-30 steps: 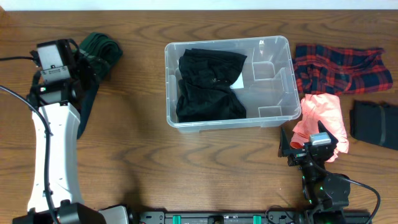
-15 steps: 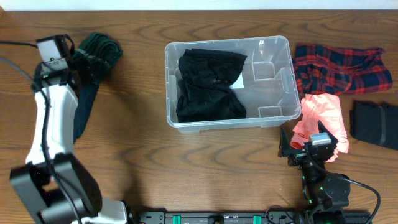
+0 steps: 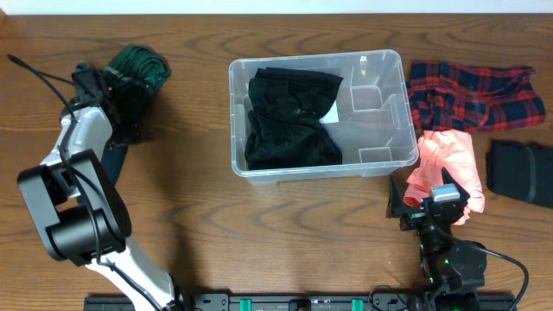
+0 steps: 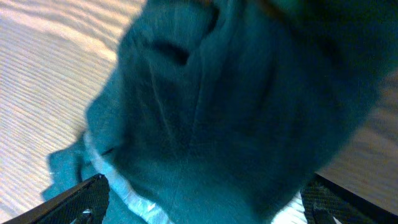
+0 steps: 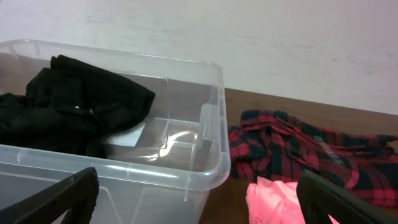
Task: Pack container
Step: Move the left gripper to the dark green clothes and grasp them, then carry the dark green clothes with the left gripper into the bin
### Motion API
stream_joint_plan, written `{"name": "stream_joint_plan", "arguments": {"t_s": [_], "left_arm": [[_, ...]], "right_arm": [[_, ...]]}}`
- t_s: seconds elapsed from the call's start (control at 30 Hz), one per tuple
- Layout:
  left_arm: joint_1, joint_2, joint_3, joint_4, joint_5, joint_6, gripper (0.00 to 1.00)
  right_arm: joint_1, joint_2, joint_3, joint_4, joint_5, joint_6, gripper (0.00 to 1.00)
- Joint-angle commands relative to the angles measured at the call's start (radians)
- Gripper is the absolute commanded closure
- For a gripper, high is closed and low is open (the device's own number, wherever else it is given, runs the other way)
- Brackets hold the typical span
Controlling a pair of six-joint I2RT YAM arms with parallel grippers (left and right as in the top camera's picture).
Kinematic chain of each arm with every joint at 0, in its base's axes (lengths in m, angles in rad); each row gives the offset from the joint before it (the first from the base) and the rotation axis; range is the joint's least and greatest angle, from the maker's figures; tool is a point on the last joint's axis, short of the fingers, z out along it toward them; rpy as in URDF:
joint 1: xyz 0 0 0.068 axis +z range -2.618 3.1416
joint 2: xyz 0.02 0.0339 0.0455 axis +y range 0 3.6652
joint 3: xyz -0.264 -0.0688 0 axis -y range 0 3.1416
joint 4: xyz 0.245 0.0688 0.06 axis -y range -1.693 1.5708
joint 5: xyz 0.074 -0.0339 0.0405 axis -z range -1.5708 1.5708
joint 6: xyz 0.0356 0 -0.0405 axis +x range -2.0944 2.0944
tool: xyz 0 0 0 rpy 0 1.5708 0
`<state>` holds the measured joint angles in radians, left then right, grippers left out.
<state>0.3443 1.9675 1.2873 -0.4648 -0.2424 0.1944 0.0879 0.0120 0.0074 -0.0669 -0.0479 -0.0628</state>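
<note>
L gripper (image 4: 202,202) jaws apart over green garment (image 3: 136,67); R gripper (image 5: 199,202) apart, empty. Risk, my guess: shallow pinch takes one fold, cloth unrolls, snags container (image 3: 384,130) rim.

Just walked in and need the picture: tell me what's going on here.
The left arm is down over the dark green garment on the left side, jaws open astride it. The clear container already holds a black garment. The right arm is held up by the pink garment, jaws open and empty.
</note>
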Motion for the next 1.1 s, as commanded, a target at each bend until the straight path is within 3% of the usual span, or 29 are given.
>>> {"name": "stream_joint_plan", "arguments": {"t_s": [0.0, 0.13, 0.17, 0.33, 0.43, 0.6, 0.83, 1.07], "left_arm": [[0.020, 0.038, 0.024, -0.004, 0.024, 0.027, 0.02], [0.026, 0.055, 0.023, -0.004, 0.101, 0.034, 0.00], [0.026, 0.055, 0.023, -0.004, 0.105, 0.034, 0.06], [0.026, 0.054, 0.023, -0.008, 0.104, 0.033, 0.75], [0.025, 0.049, 0.023, -0.022, 0.104, 0.033, 0.94], [0.021, -0.003, 0.023, -0.027, 0.104, 0.029, 0.94], [-0.037, -0.227, 0.024, -0.014, 0.105, 0.025, 0.94], [-0.231, -0.488, 0.024, 0.016, 0.105, 0.011, 0.94]], "right_arm": [[-0.009, -0.005, -0.002, -0.004, 0.006, -0.006, 0.01], [-0.009, -0.005, -0.002, -0.005, 0.006, -0.006, 0.01], [-0.009, -0.005, -0.002, -0.004, 0.006, -0.006, 0.01], [-0.009, -0.005, -0.002, -0.004, 0.006, -0.006, 0.01], [-0.009, -0.005, -0.002, -0.004, 0.006, -0.006, 0.01], [-0.009, -0.005, -0.002, -0.004, 0.006, -0.006, 0.01], [-0.009, -0.005, -0.002, -0.004, 0.006, -0.006, 0.01], [-0.009, -0.005, -0.002, -0.004, 0.006, -0.006, 0.01]]}}
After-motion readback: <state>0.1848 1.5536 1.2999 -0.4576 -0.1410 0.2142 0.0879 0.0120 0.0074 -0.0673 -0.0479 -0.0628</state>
